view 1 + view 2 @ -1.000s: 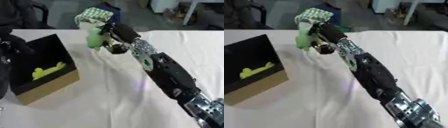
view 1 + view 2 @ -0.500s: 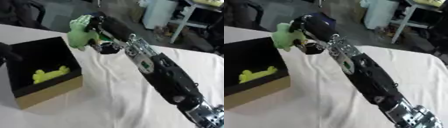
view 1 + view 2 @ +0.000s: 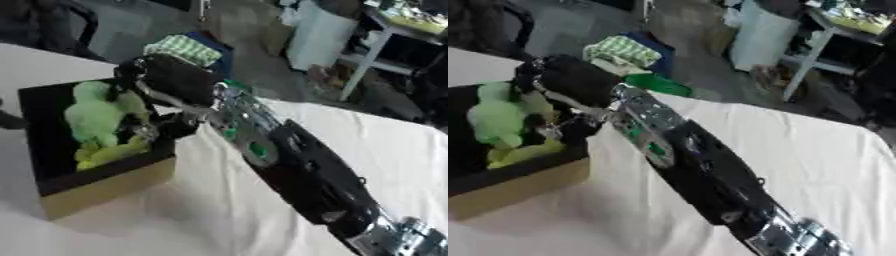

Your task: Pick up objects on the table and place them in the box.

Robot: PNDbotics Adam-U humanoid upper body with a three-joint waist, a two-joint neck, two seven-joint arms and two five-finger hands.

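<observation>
A black open-topped box (image 3: 105,187) with a tan front wall stands on the white tablecloth at the left. Inside it lies a yellow-green object (image 3: 109,152). My right arm reaches in from the lower right, and my right hand (image 3: 175,80) is over the box's right rim. Its fingers are curled on a pale green soft object (image 3: 96,112), which hangs inside the box opening, above the yellow-green one. A dark sliver at the left edge looks like my left hand (image 3: 7,120); little of it shows.
The white tablecloth (image 3: 219,215) spreads in front of and to the right of the box. Beyond the table's far edge are a green checked cloth on a blue thing (image 3: 184,49), a white bin (image 3: 319,32) and a white table leg (image 3: 363,65).
My right hand has carried the green soft object leftward from above the table to inside the box opening. The whole picture has shifted too, so the camera has moved.
</observation>
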